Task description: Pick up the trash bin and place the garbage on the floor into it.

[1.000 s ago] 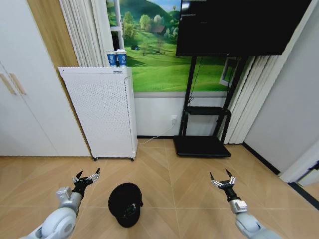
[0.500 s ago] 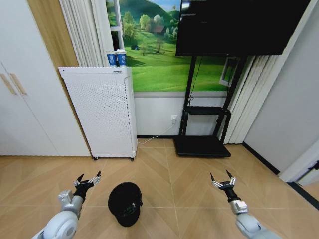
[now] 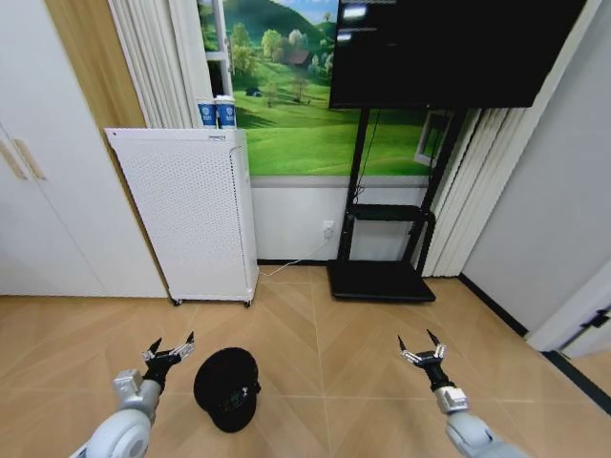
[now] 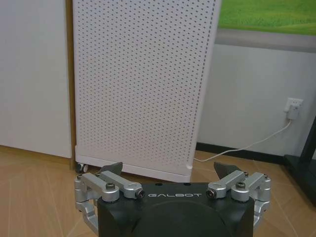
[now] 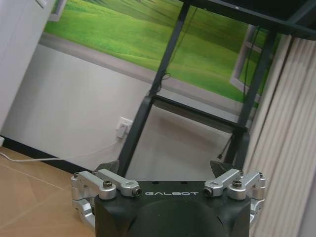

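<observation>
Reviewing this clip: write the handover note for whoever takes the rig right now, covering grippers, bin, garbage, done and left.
Left gripper: open, empty, held low over the light brown herringbone wood floor, just left of the bin.
Right gripper: open, empty, held low on the right, well apart from the bin.
Small round black trash bin with its black bag lining: stands on the floor between the arms, in front of the tall white perforated cabinet.
Garbage: I cannot see any on the visible floor.
Done: nothing gripped.
Left: pick up the bin, find the garbage, put it in.

The left gripper (image 3: 170, 344) has stayed just left of the trash bin (image 3: 227, 386).
</observation>
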Robot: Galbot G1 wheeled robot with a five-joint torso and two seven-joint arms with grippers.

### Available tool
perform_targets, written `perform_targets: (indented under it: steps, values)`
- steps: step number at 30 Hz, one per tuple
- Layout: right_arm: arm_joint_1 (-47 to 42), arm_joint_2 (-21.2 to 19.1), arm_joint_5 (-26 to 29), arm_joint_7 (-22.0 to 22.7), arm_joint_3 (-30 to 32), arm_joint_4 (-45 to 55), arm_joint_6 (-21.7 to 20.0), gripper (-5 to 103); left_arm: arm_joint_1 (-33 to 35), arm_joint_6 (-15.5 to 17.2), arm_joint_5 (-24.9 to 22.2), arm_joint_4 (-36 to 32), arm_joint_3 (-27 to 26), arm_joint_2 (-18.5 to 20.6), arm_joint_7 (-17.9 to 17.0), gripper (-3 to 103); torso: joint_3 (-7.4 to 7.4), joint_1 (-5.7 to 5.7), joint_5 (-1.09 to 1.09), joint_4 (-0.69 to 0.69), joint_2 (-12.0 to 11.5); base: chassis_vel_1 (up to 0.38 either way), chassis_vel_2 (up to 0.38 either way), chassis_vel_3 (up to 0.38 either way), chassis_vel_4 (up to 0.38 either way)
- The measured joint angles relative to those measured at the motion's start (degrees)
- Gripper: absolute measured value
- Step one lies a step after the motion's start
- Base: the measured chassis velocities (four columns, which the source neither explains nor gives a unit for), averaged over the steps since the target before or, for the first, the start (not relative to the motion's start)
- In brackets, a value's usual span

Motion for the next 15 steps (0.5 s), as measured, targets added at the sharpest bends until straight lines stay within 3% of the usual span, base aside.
perform_targets:
  steps: [7, 11, 14, 15]
  values:
    - [-0.7, 0.5, -2.0, 0.9, 1.1, -0.4, 0.0, 100, -0.1, -0.1, 0.5, 0.3, 0.4, -0.4, 0.1, 100, -0.01, -0.01, 0.02, -0.02, 0.0, -0.165, -0.308, 0.157, 0.305]
    - [-0.8, 0.5, -2.1, 1.1, 1.3, -0.4, 0.0, 100, -0.1, -0.1, 0.6, 0.3, 0.5, -0.6, 0.2, 100, -0.02, -0.02, 0.0, 0.0, 0.0, -0.041, -0.155, 0.073, 0.075]
    - [-1.0, 0.5, -2.2, 1.2, 1.4, -0.3, 0.0, 100, -0.1, -0.1, 0.7, 0.4, 0.5, -0.6, 0.2, 100, -0.02, -0.02, -0.03, -0.01, 0.0, 0.011, 0.025, -0.01, -0.062]
    - [-1.3, 0.5, -2.6, 1.6, 1.8, 0.1, 0.0, 100, -0.1, -0.6, 0.9, 0.2, 0.5, -0.8, 0.2, 100, -0.02, -0.02, -0.03, 0.05, 0.0, 0.029, 0.128, -0.048, -0.081]
